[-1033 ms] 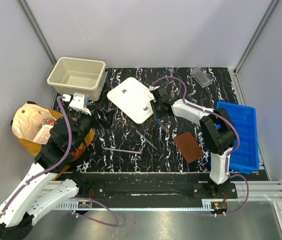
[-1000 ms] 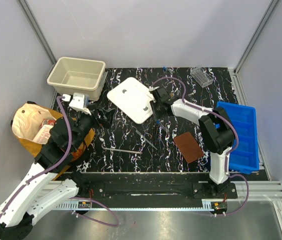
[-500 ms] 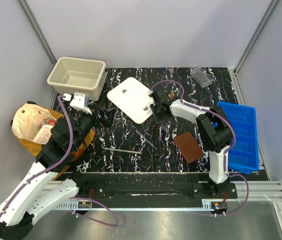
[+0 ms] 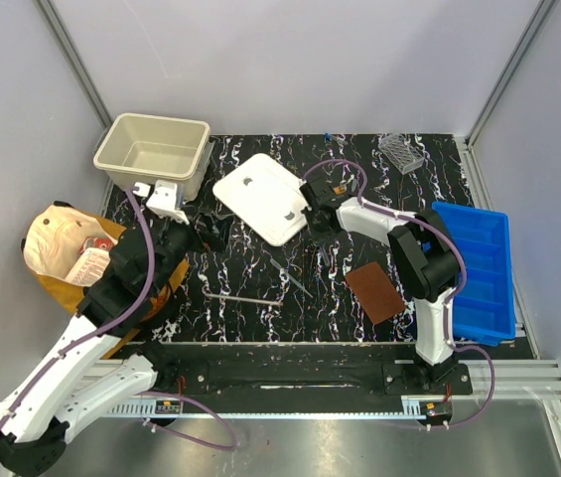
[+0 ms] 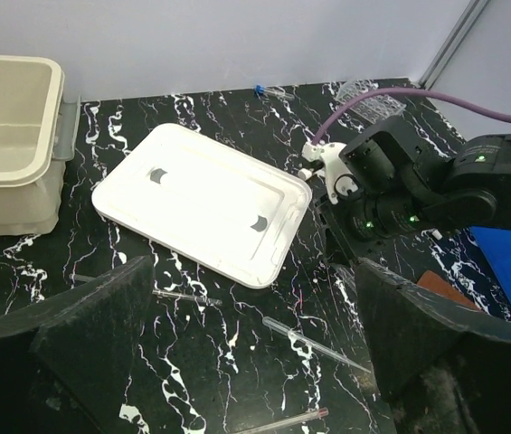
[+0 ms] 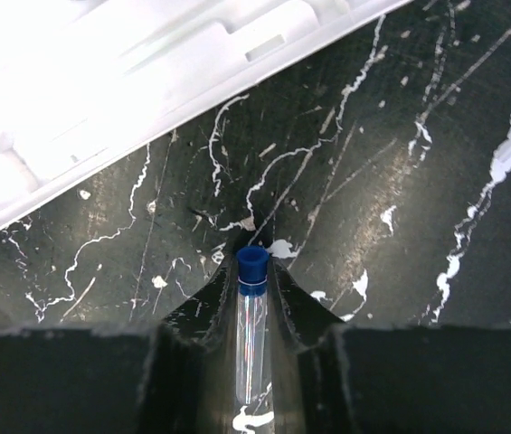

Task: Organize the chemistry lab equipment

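While right gripper (image 6: 253,303) pinched blue-capped clear tube (image 6: 252,344) lengthwise, close beside white lid (image 6: 146,72): best judged lift straight, grip firm, clear lid edge, then carry toward clear tube rack (image 4: 402,151). Also noted: left gripper (image 5: 255,362) spread wide, empty.

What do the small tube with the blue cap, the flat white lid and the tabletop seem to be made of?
Tube: clear, glossy, glass or plastic; the tabletop shows through it. Its blue cap: matte, likely plastic. White lid: smooth moulded plastic, with raised rim and recesses. Tabletop: black with white veins, marble-look; stone or printed film, I cannot tell.
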You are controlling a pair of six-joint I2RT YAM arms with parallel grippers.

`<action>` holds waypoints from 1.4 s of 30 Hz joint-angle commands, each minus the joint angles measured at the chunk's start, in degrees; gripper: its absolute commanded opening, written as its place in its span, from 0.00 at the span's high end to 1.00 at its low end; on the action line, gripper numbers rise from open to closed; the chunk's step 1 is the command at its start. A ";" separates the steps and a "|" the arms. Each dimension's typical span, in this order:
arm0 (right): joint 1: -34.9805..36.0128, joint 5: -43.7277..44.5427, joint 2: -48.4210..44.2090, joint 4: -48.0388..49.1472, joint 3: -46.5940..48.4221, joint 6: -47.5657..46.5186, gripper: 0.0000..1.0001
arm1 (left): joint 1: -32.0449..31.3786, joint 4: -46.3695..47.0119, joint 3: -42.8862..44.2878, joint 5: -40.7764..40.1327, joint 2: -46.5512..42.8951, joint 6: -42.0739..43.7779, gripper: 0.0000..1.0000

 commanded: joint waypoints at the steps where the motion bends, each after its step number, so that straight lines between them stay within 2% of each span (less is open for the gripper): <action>1: -0.07 2.21 -8.51 0.04 1.08 4.46 0.82 | -0.19 0.48 1.57 -0.75 3.66 -1.68 0.04; 6: -0.16 -4.37 -20.90 5.39 -4.36 11.23 0.81 | -0.19 -5.15 6.75 3.45 12.44 -4.58 0.10; 10: -0.07 -7.29 -34.24 12.32 -12.52 19.66 0.81 | -0.19 -6.30 11.59 14.52 17.98 -4.67 0.12; 13: -0.16 -11.23 -43.66 21.54 -19.90 27.39 0.81 | -0.19 -6.12 15.45 23.40 21.32 -5.19 0.12; 15: -0.16 -15.00 -48.33 29.61 -25.44 31.88 0.81 | -0.19 -5.69 17.66 28.67 23.78 -5.90 0.13; 18: -0.16 -17.92 -52.65 35.79 -29.85 37.25 0.82 | -0.10 -4.55 19.25 34.48 26.78 -6.43 0.15; 25: 0.01 -21.27 -54.68 40.99 -33.81 43.15 0.82 | -0.10 3.45 13.02 47.23 28.72 -6.87 0.26; 29: 0.01 -21.70 -54.59 44.51 -34.52 45.26 0.82 | -0.19 5.03 11.16 49.78 29.86 -6.43 0.28; 34: 1.77 -21.62 -53.10 49.26 -35.75 48.42 0.83 | -0.01 6.71 10.72 51.19 32.23 -9.06 0.43; 39: 3.62 -19.77 -52.39 50.22 -36.80 48.42 0.83 | -0.01 7.68 10.55 52.60 33.99 -10.21 0.45; 42: 3.88 -19.95 -52.57 50.23 -37.76 48.34 0.83 | -0.01 7.59 10.37 53.21 34.17 -10.03 0.51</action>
